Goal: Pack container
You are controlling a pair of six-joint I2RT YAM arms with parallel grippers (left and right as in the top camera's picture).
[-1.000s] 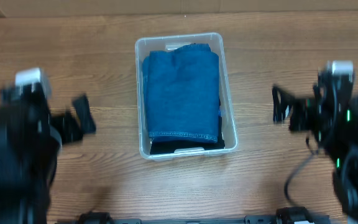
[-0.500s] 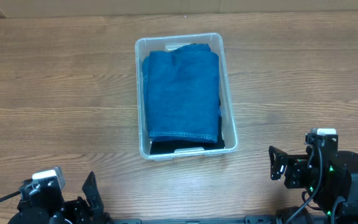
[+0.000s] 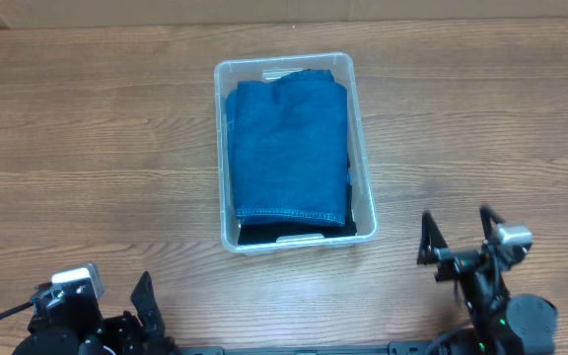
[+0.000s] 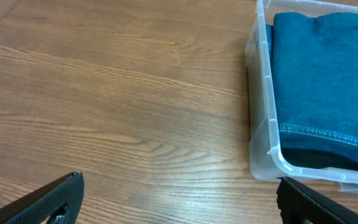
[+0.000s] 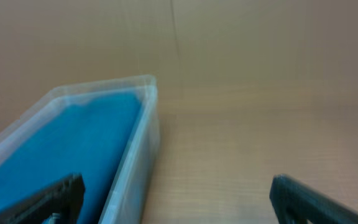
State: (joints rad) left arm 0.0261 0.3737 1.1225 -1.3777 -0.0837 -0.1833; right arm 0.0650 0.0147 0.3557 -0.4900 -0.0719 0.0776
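The clear plastic container (image 3: 361, 138) stands in the middle of the wooden table, holding folded blue denim (image 3: 289, 148) over a dark garment. It also shows in the left wrist view (image 4: 261, 124) and, blurred, in the right wrist view (image 5: 138, 149). My left gripper (image 3: 136, 311) is open and empty at the front left edge, well clear of the container; its fingers frame bare wood (image 4: 179, 199). My right gripper (image 3: 459, 237) is open and empty at the front right, just right of the container's near corner (image 5: 176, 199).
A strip of cardboard runs along the table's far edge (image 3: 294, 10). Bare wood lies on both sides of the container.
The right arm has pulled back further toward the front edge and its fingers now point away from me. The left arm stays at the front left. The container has not moved.
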